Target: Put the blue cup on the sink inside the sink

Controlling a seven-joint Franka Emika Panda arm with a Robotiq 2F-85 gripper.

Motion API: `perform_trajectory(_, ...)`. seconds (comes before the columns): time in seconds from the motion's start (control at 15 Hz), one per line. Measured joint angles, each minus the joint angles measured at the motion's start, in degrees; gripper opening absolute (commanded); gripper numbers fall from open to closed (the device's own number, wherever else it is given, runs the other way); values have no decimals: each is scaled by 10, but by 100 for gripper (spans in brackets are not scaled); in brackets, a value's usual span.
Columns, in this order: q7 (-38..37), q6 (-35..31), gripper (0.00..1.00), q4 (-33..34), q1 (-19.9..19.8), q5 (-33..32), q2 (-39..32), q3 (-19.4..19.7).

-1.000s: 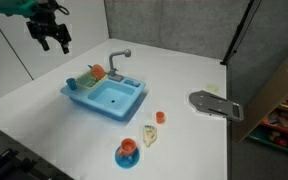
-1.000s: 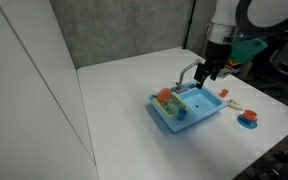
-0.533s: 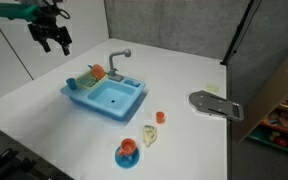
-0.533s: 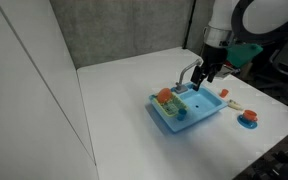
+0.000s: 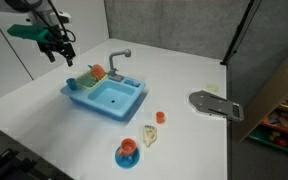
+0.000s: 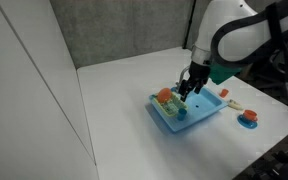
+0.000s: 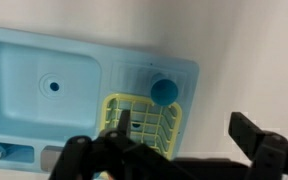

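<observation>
The light blue toy sink [image 5: 124,106] with a grey faucet [image 5: 118,59] stands mid-table in both exterior views [image 6: 206,112]. The tiny blue cup [image 5: 71,84] stands upright on the sink's flat end, beside the yellow rack [image 5: 96,74]. It also shows in an exterior view [image 6: 181,112]. In the wrist view the cup [image 7: 164,89] sits on the sink's ledge [image 7: 134,70] just past the rack [image 7: 144,125], with the empty basin [image 7: 44,85] to its left. My gripper [image 5: 62,54] hangs open and empty above the cup end of the sink [image 6: 187,88], its fingers wide apart [image 7: 184,126].
An orange-red cup on a round blue plate [image 5: 127,152], a small orange piece [image 5: 160,117] and a pale object [image 5: 150,135] lie in front of the sink. A grey flat object [image 5: 214,105] lies to the right. An orange item sits in the rack [image 6: 165,96].
My gripper has come down and shifted a little above the cup end of the sink. It stays open. The cup and sink have not moved.
</observation>
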State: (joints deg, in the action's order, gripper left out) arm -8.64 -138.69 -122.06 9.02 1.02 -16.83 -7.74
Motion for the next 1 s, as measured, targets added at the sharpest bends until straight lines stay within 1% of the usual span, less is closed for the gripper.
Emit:
perform_trajectory(0.2,0,-19,100,14,0,0,-34,1)
perform_trajectory(0.47,-1,-23,100,37,2,0,-76,2)
perform_trajectory(1.0,-8,-31,100,57,31,-7,-123,17)
